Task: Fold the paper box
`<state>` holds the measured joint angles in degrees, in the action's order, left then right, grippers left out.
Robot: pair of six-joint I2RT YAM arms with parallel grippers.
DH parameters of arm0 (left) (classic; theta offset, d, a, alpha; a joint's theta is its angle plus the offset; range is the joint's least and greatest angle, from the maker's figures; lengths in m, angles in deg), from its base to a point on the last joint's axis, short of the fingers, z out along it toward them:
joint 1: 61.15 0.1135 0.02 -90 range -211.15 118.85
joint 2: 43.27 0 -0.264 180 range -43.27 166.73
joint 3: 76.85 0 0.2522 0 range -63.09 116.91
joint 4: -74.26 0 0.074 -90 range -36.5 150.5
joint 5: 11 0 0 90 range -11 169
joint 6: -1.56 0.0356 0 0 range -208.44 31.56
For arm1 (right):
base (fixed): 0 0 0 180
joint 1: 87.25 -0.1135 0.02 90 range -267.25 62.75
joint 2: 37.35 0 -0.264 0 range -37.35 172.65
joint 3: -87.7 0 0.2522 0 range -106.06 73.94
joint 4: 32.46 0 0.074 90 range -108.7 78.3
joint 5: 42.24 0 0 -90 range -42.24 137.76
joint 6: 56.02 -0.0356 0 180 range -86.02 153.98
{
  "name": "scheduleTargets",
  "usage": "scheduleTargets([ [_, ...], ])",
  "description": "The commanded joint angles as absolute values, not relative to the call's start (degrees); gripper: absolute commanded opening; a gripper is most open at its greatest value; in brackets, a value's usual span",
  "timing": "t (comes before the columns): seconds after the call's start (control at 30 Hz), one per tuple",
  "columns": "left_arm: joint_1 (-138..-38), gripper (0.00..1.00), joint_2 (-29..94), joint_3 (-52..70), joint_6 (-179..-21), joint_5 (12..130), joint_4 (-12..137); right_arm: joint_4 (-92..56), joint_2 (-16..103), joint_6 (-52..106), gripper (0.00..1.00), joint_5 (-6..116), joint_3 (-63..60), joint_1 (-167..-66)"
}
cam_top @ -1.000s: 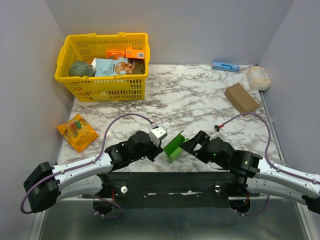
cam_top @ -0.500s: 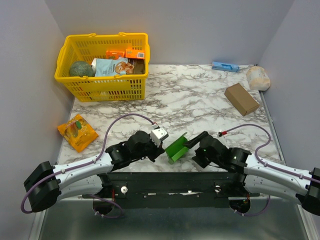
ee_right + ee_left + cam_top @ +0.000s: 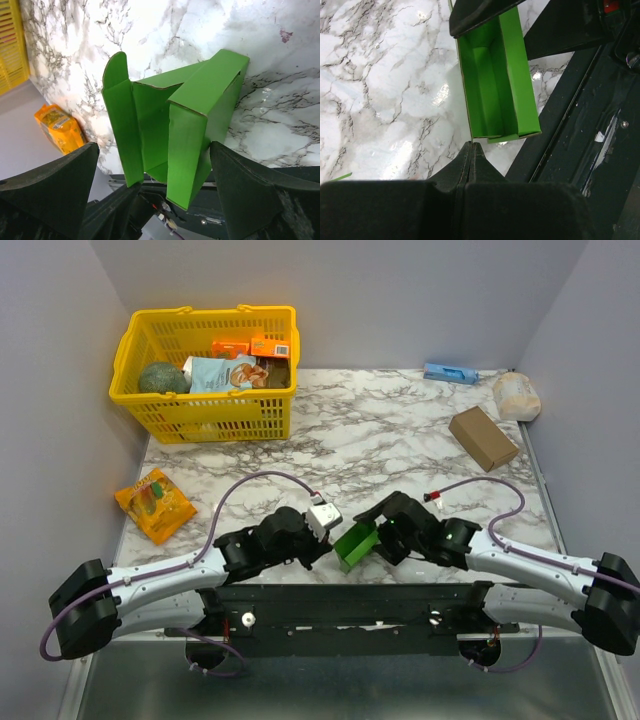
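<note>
The paper box is held up above the near edge of the table, between the two arms, with its end flaps unfolded. The left fingers are pressed together on the corner of one thin side wall. We judge that this pinch anchors the card against moving. The right fingers stand wide, one on each side of the box's other end, placed, in our reading, to press a loose flap inward. Folding is not yet complete.
</note>
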<state>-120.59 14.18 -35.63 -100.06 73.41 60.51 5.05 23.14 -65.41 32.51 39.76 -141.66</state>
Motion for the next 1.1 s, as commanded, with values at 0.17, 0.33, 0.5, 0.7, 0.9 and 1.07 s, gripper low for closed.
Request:
scheduleTargets([
  [0.17,-126.71,0.0,14.03,-32.51,-93.99,78.56,58.22,12.67,26.11,-62.97,1.0,33.96,34.3,-140.6],
  [0.33,-130.05,0.0,17.54,-29.52,-91.61,81.98,55.32,17.51,28.21,-56.47,1.0,33.7,30.17,-139.99],
  [0.5,-131.11,0.0,19.13,-28.02,-90.03,83.74,54.44,18.92,30.67,-52.25,0.98,34.22,28.76,-139.37],
  [0.7,-131.02,0.0,19.31,-27.93,-89.67,83.92,55.05,18.92,32.96,-49.53,0.88,34.31,29.46,-139.28],
  [0.9,-131.11,0.0,20.01,-27.67,-89.5,84.09,55.23,18.66,34.02,-47.23,0.7,33.26,28.59,-139.28],
  [1.07,-131.11,0.0,20.8,-27.32,-89.76,85.41,55.14,18.57,33.84,-48.02,0.57,33.52,29.2,-139.28],
])
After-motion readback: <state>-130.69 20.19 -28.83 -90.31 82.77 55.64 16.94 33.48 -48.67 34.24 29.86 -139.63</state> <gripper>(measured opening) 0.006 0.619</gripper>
